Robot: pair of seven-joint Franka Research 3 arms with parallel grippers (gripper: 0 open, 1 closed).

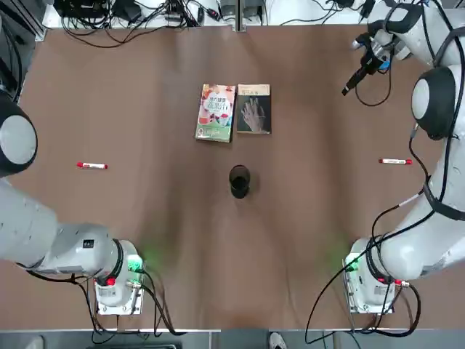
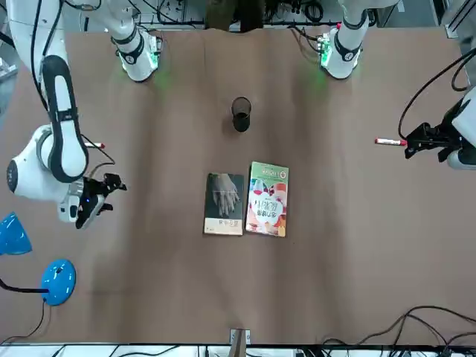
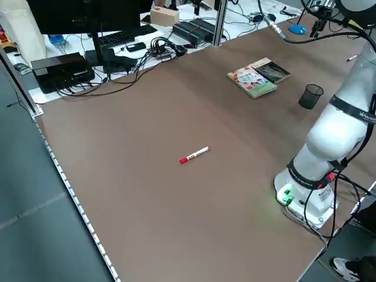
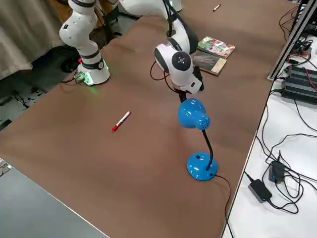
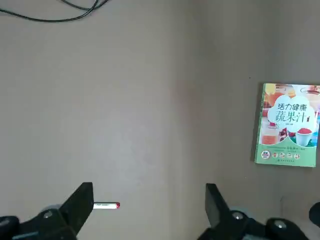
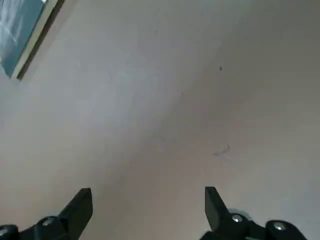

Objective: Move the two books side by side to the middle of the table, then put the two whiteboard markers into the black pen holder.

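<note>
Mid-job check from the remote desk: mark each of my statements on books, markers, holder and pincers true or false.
1. The two books lie side by side, flat on the table. True: the colourful book is next to the dark grey book.
2. One marker already stands in the black pen holder. False: both lie on the table, the left marker and the right marker.
3. Both pincers are open and hold nothing. True: left pincer, right pincer.
4. The pen holder has tipped over. False: it stands upright.
5. The right pincer hovers right over the right marker. False: it is over bare table near the far edge.
</note>
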